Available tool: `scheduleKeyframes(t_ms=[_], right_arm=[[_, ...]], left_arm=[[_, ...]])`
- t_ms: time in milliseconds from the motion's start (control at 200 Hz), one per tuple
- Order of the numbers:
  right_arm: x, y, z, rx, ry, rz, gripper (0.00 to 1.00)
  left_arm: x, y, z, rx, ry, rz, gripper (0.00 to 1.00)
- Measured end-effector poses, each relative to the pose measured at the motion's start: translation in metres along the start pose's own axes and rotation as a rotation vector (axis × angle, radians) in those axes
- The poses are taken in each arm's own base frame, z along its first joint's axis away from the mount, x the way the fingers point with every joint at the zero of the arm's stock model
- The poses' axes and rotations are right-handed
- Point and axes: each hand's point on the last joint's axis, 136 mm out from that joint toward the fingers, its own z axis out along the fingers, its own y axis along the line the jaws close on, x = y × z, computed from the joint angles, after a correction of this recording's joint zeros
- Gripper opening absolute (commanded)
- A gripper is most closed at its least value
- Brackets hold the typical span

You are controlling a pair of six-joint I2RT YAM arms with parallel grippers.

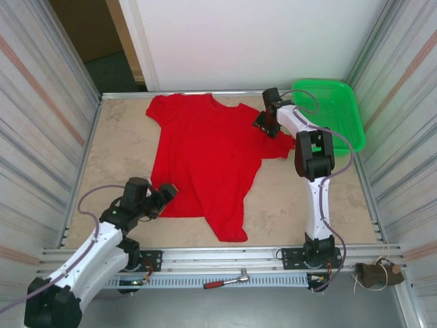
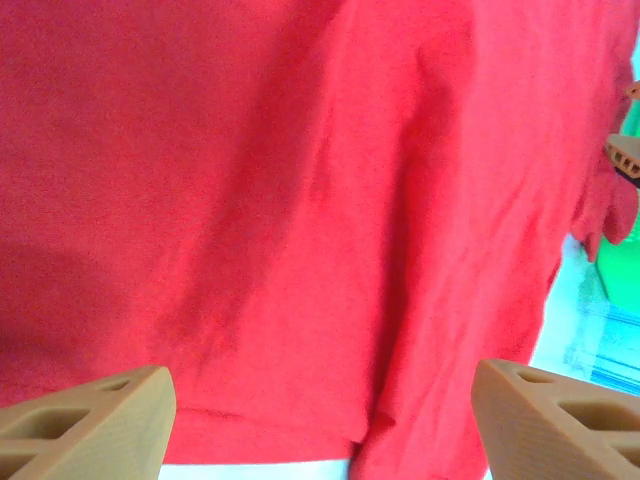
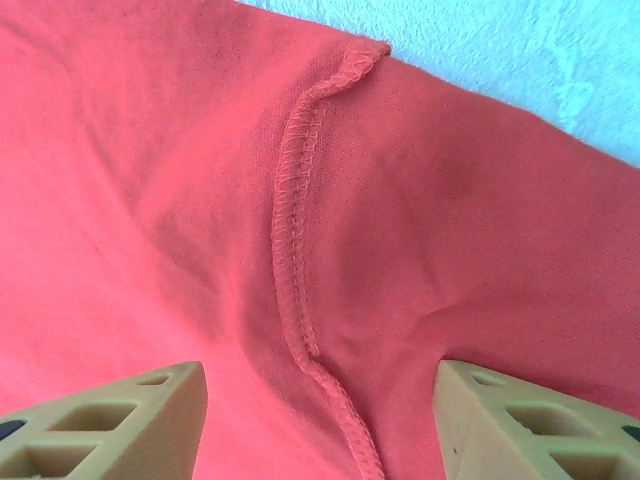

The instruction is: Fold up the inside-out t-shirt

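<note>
inside-out t-shirt (image 1: pixel 205 157), bright red soft cloth with short sleeves, lies spread flat on the beige marbled tabletop (image 1: pixel 123 150), collar at 12 o'clock, hem at 6, long axis tipping toward 5. left fingers (image 1: pixel 164 196) stand wide over the hem's corner at 7 o'clock of the cloth, holding nothing. right fingers (image 1: pixel 263 121) stand apart astride the sleeve seam (image 3: pixel 295 250) at 2 o'clock, not pinching yet. each arm is nearest its own corner, so both grips look within reach.
</note>
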Motion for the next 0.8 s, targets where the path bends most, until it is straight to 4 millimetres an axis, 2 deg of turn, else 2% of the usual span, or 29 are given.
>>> scheduleKeyframes(t_ms=[75,170,281,351,391,476,621,701,797], right_arm=[[0.007,0.002,-0.015,-0.009,-0.005,-0.053,0.61],[0.036,0.008,-0.049,-0.027,-0.001,-0.135,0.61],[0.079,0.026,-0.095,-0.101,-0.019,-0.219,0.61],[0.111,0.038,-0.116,-0.161,-0.021,-0.258,0.61],[0.129,0.042,-0.121,-0.190,-0.010,-0.273,0.61],[0.164,0.044,-0.116,-0.205,0.032,-0.288,0.60],[0.216,0.036,-0.084,-0.165,0.127,-0.307,0.58],[0.230,0.029,-0.067,-0.139,0.161,-0.298,0.57],[0.232,0.011,-0.054,-0.096,0.180,-0.271,0.57]], left_arm=[[-0.011,-0.018,-0.007,0.008,-0.021,0.032,0.80],[-0.029,-0.047,-0.005,0.006,-0.026,0.090,0.81],[-0.059,-0.079,0.020,-0.020,-0.008,0.166,0.80],[-0.077,-0.086,0.044,-0.048,0.010,0.202,0.80],[-0.086,-0.085,0.058,-0.067,0.021,0.218,0.80],[-0.095,-0.078,0.077,-0.094,0.042,0.234,0.80],[-0.091,-0.057,0.091,-0.127,0.084,0.236,0.80],[-0.084,-0.048,0.093,-0.126,0.098,0.235,0.80],[-0.069,-0.028,0.094,-0.144,0.127,0.223,0.80]])
